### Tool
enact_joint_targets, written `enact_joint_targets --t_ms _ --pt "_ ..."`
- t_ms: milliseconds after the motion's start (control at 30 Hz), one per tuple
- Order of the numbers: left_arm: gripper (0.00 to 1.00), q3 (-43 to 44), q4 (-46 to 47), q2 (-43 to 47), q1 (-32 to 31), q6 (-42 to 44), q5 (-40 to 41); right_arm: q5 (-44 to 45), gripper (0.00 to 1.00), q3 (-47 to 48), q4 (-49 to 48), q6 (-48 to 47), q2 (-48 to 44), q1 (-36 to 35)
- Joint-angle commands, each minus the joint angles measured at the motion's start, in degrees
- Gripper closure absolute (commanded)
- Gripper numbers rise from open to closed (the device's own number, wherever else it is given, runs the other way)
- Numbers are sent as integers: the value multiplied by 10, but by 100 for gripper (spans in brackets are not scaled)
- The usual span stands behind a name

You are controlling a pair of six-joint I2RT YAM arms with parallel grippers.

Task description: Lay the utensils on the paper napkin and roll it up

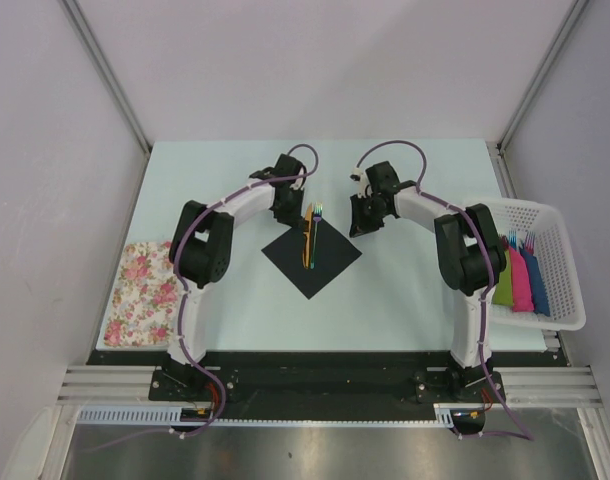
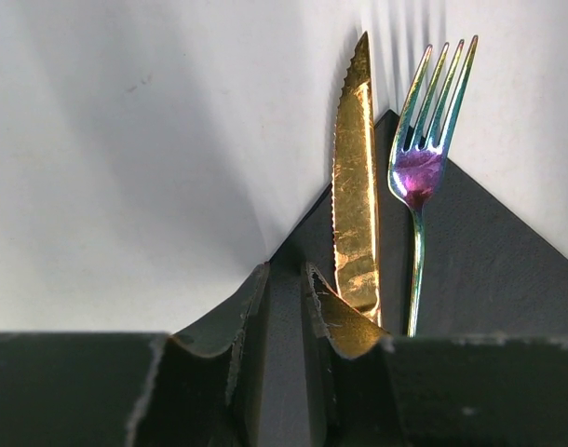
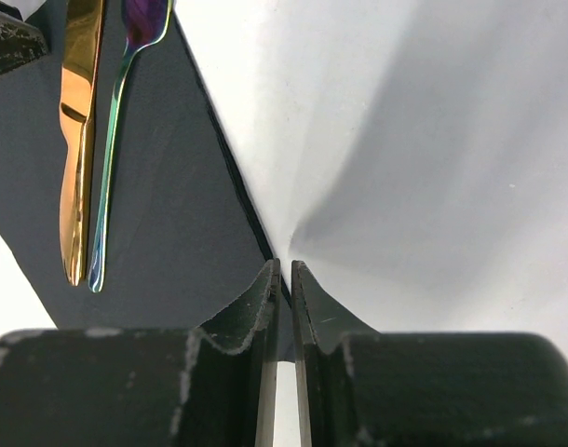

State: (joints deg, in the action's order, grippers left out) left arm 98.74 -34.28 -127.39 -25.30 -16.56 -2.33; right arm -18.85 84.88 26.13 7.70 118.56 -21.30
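Down at the near left of the surface (image 1: 405, 300), spotting a floral cloth (image 1: 143, 292) lying flat; near right, a white basket (image 1: 557, 245) holding green, pink and blue bundles (image 1: 522, 282). Mid-surface now: seeing the paper napkin (image 1: 315, 268) flat, corner-on, carrying the utensils (image 1: 310, 240) on its far half, gold knife (image 2: 356, 186) beside iridescent fork (image 2: 416, 177), tips pointing away. Farther on, catching the left gripper (image 2: 286, 279) narrowly apart at the far-left edge, dark paper showing in the gap, and the right gripper (image 3: 285, 270) all but closed at the far-right edge, that edge running into the slit. Cannot confirm a true pinch.
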Motion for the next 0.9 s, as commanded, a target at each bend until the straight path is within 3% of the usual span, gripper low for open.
enact_joint_targets --t_ms 0,867 --pt "74 -3 -12 -33 -9 -8 43 -4 86 15 4 -1 4 6" --pt "63 -9 -31 -51 -42 -38 75 -1 86 14 7 0 2 18"
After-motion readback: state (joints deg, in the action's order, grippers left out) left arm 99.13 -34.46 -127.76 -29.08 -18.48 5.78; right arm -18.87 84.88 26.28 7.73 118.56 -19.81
